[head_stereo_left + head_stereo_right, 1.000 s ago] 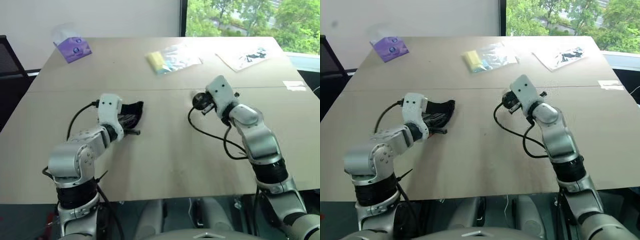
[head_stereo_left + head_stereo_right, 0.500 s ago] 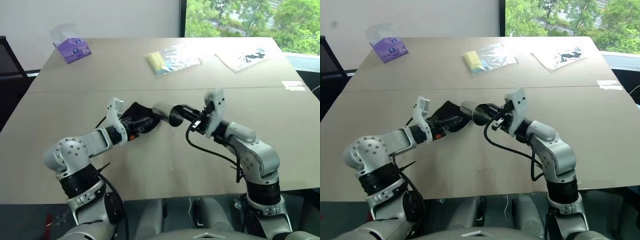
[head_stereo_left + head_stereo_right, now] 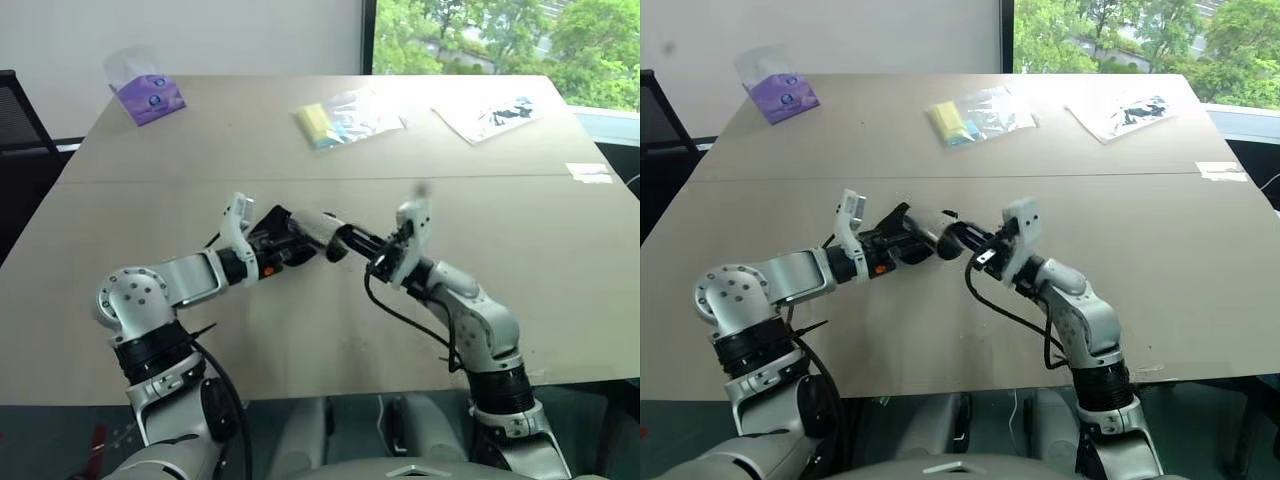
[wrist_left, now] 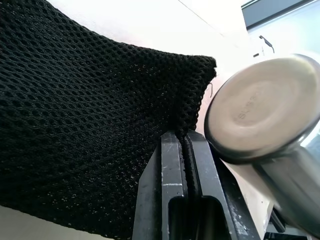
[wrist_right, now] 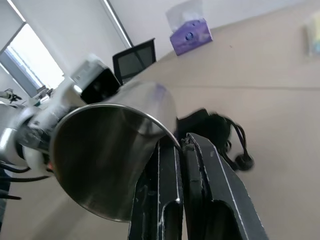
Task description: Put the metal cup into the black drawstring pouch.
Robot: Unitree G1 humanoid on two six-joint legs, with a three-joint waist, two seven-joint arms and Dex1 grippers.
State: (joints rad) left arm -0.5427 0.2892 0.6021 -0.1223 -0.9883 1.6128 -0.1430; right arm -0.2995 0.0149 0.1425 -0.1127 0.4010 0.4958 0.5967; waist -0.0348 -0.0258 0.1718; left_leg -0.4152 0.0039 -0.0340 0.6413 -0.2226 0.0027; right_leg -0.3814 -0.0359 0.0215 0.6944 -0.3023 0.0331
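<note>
The black drawstring pouch (image 3: 270, 222) is a mesh bag held just above the table's middle. My left gripper (image 4: 184, 139) is shut on its edge near the mouth. My right gripper (image 5: 179, 142) is shut on the rim of the metal cup (image 3: 318, 226), a shiny steel tumbler. The metal cup lies nearly level, with its closed base (image 4: 257, 105) turned toward the pouch and right beside the pinched edge. From the head views the two grippers meet tip to tip, the left gripper (image 3: 288, 243) and the right gripper (image 3: 352, 240) a cup's length apart. Whether the cup touches the fabric I cannot tell.
A purple tissue packet (image 3: 148, 97) stands at the far left of the table (image 3: 330, 320). A yellow item in a clear bag (image 3: 342, 114) and another plastic bag (image 3: 495, 112) lie at the back. A white label (image 3: 588, 172) sits at the right edge. A black chair (image 3: 15, 125) is beyond the left side.
My right gripper has carried the cup left and down, turning its base toward the pouch. My left wrist has rolled, lifting the pouch off the table to face the cup.
</note>
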